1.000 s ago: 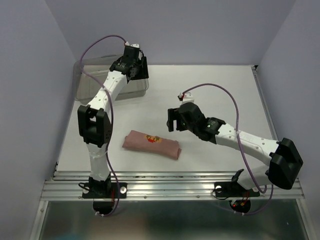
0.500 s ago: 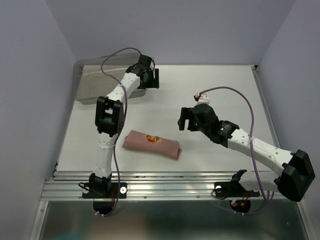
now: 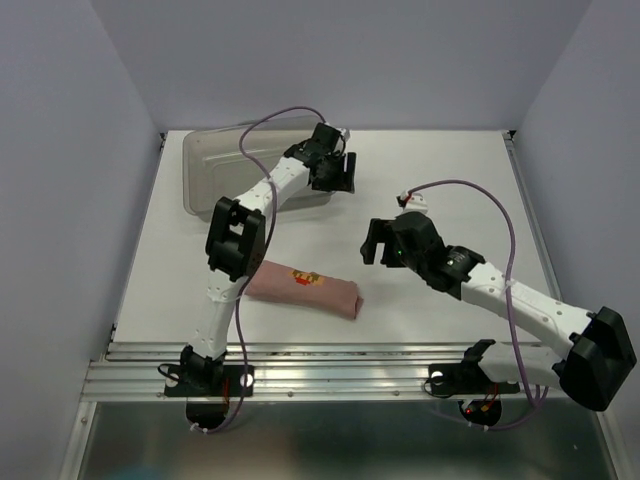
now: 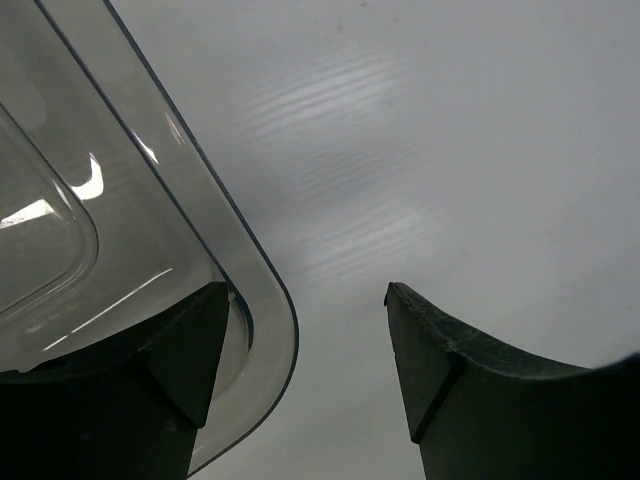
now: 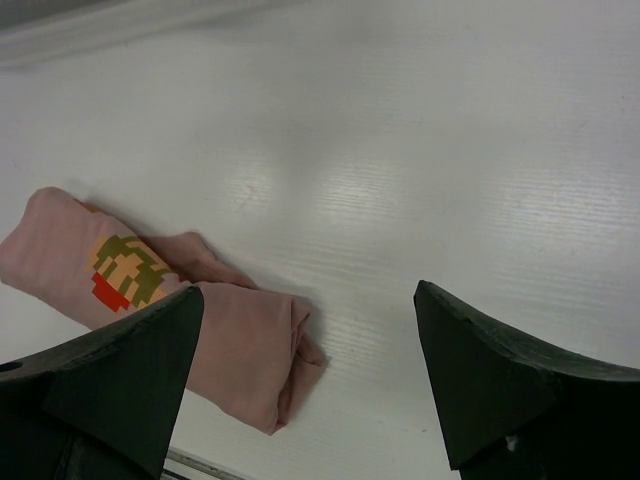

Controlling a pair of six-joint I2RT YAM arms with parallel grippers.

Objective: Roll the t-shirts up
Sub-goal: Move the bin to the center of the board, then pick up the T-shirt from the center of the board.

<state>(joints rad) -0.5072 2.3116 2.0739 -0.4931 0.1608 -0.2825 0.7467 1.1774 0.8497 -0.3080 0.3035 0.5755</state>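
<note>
near the front edge of the white table (image 3: 450, 170), a dusty-pink t-shirt (image 3: 303, 288) lies already rolled into a short, thick log. seen from above, its long axis runs left to right, the right end tipped slightly toward the front edge. a small red, yellow and olive-green print (image 3: 304, 275) faces up on top of the roll.

beyond the roll and off its right end hangs the right gripper (image 3: 372, 243), near it but not touching. its two black fingers stand wide apart with nothing between them. in the right wrist view the roll (image 5: 240, 350) sits low and to the left, partly behind the left-hand finger, with its folded end pointing toward the gap between the jaws.

well beyond the roll, toward the back of the table, the left gripper (image 3: 340, 172) is at the right-hand corner of a clear grey plastic bin (image 3: 215, 180). its jaws are also spread wide and clamp nothing. in the left wrist view one finger sits at the bin's rounded rim (image 4: 285, 330); whether it touches the plastic is hard to say.

the right gripper is clearly the nearer to the roll. to take it, it would probably need to come toward the front edge and leftward, then close across the short width, not along the length.
</note>
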